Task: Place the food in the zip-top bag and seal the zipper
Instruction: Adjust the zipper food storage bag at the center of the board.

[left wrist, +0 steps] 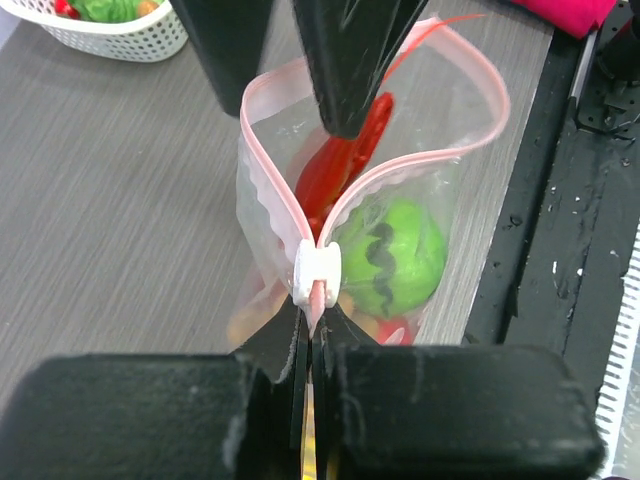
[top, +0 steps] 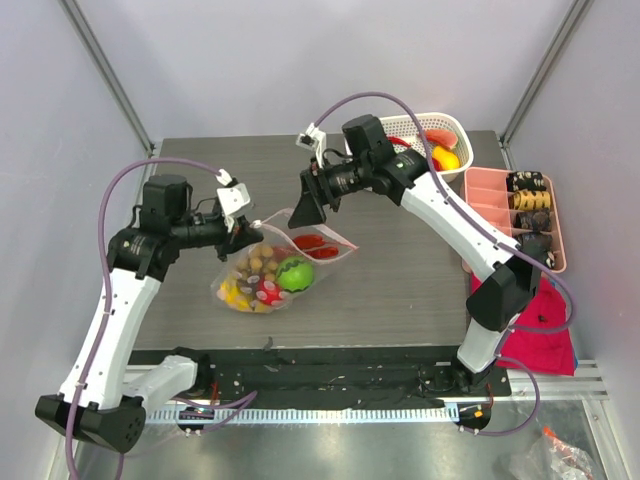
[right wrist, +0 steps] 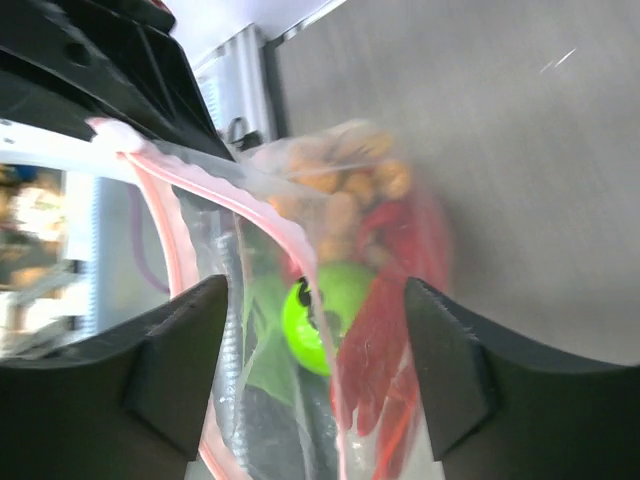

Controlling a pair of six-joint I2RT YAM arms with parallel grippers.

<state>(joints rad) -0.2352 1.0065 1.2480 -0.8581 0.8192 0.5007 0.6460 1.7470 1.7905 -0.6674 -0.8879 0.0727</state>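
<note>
The zip-top bag point(top: 262, 283) on the table point(top: 400, 290) holds the food point(top: 293, 273), blurred through plastic. Left gripper point(left wrist: 311, 335) clamps the zipper point(left wrist: 262, 180) at one end of the bag's mouth. Right gripper point(right wrist: 315, 330), fingers wide, hangs at that gaping mouth, contact unclear.

Top view looks down over the table point(top: 400, 290); both wrist views face the zip-top bag point(left wrist: 262, 190) closely.

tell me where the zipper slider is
The white slider sits mid-frame in the left wrist view, on the pink zipper of the zip-top bag, just past the shut left gripper.
</note>
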